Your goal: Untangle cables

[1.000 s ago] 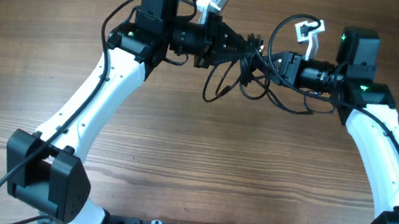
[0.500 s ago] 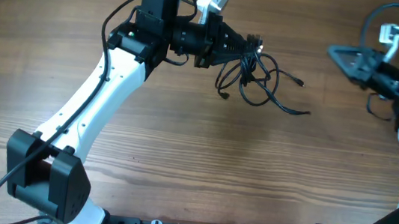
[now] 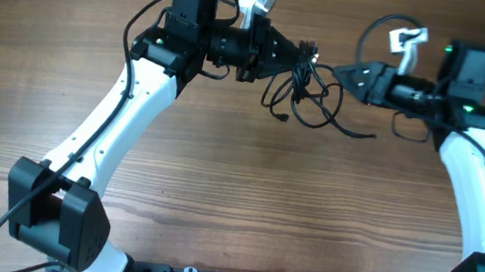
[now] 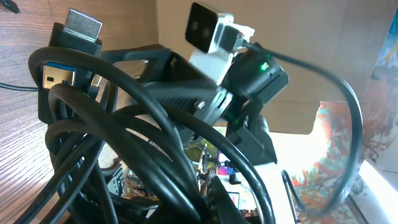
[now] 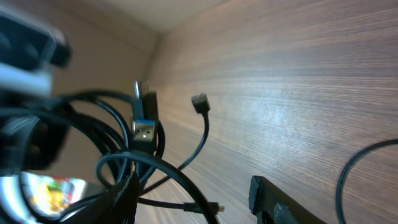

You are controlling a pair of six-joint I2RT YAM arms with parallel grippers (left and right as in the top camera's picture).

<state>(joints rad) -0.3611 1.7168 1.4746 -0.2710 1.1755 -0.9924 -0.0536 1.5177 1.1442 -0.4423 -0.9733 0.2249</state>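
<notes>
- Overhead, we see the left gripper (image 3: pixel 303 59) pressed together on the cables (image 3: pixel 309 96), at the far middle of the table (image 3: pixel 235 199). Its fingertips are lost among the black cords.
- Left wrist view is filled with looped cords. We make out a flat metal plug (image 4: pixel 82 25) and a blue-tongued plug (image 4: pixel 60 73), but we cannot trace which cord each one ends.
- From that grip the tangle spreads over the wood, one thin tail running rightward.
- Further right, the right gripper (image 3: pixel 340 71) sits just beside the tangle's right edge; from overhead its tip reads as one dark wedge.
- Right wrist view shows its fingers (image 5: pixel 273 202) spread and cut off by the bottom edge. A blurred cord crosses the gap; we cannot tell whether it touches.
</notes>
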